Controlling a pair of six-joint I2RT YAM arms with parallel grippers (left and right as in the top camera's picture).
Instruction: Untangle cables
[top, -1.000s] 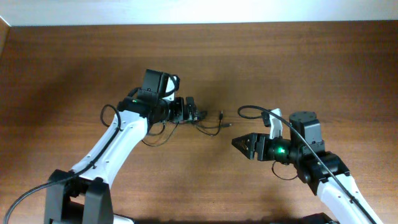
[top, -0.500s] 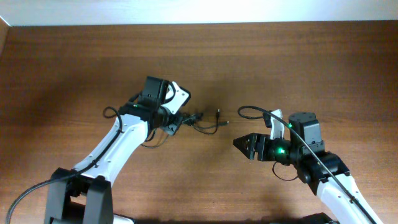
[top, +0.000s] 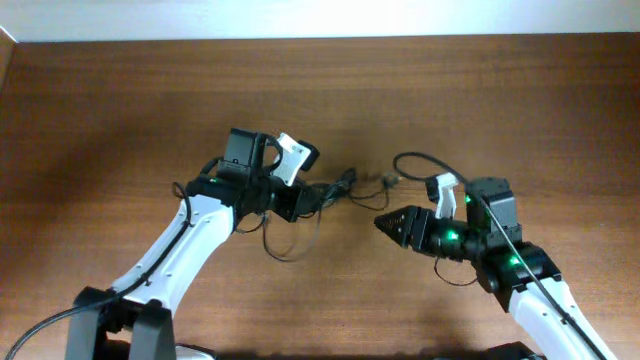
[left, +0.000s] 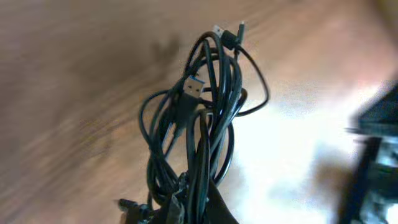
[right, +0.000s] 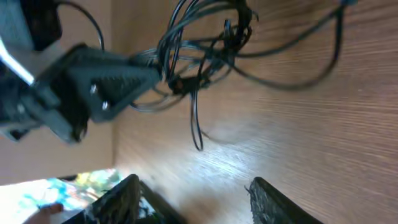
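Note:
The cables (top: 340, 186) are a tangled bunch of thin black cords between the two arms, with a loose loop (top: 285, 243) trailing toward the table's front. My left gripper (top: 303, 199) is shut on the bunch. In the left wrist view the cords (left: 200, 124) rise from the jaws in loops, with a silver plug (left: 193, 84) among them. My right gripper (top: 385, 222) stands open just right of the bunch, touching nothing. In the right wrist view its fingertips (right: 127, 191) are spread over bare wood, with the cables (right: 202, 53) and the left gripper (right: 93, 81) ahead of them.
A thicker black cable (top: 415, 160) loops out from the right arm's wrist, close to the bunch's right end. The brown wooden table (top: 500, 100) runs back to a white wall strip at the top of the overhead view.
My left gripper has shut on the cables and swung right and slightly back, dragging the bunch with it. The right gripper has hardly moved, its jaws a little narrower.

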